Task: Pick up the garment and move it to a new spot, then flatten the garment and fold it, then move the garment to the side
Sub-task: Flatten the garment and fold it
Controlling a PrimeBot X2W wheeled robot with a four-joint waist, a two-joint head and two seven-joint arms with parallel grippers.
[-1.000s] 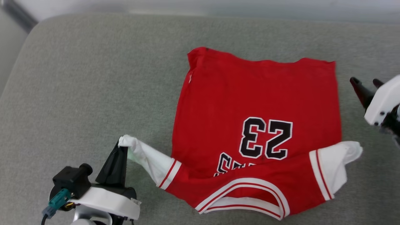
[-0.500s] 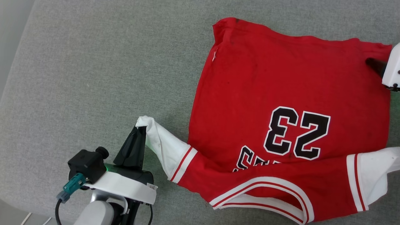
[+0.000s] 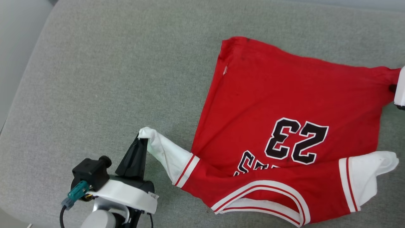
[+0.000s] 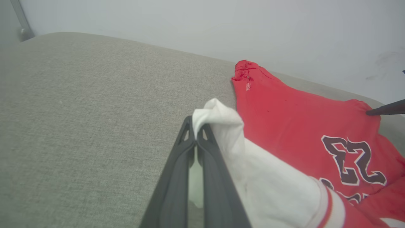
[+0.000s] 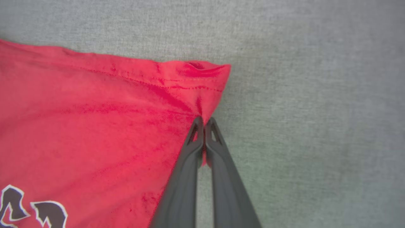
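Gripping the red jersey (image 3: 269, 104) at two points, I have the left pincer (image 3: 141, 140) clamped on its white sleeve tip (image 3: 151, 134) and the right pincer (image 5: 204, 120) pinching the hem corner (image 5: 208, 72). It lies toward the grey cushion's (image 3: 95, 79) right edge; thin, limp cloth, so corners hold best.

Two matching grippers are showing charcoal fingers ahead of white and silver bodywork.
The left gripper (image 3: 141, 142) is showing two long, flat, dark grey fingers (image 4: 177, 177) tapering to tips with small triangular cut-outs. Behind their base a white band (image 3: 121, 194) is wrapping the wrist. A black boxy camera (image 3: 90, 172) is sitting beside them, with a teal connector (image 3: 76, 192) and a black cable (image 3: 61, 217) trailing from it, and a silver forearm (image 3: 96, 220) is running behind. The right gripper (image 5: 204, 122) is showing the same fingers, backed by a white housing (image 3: 400, 88).
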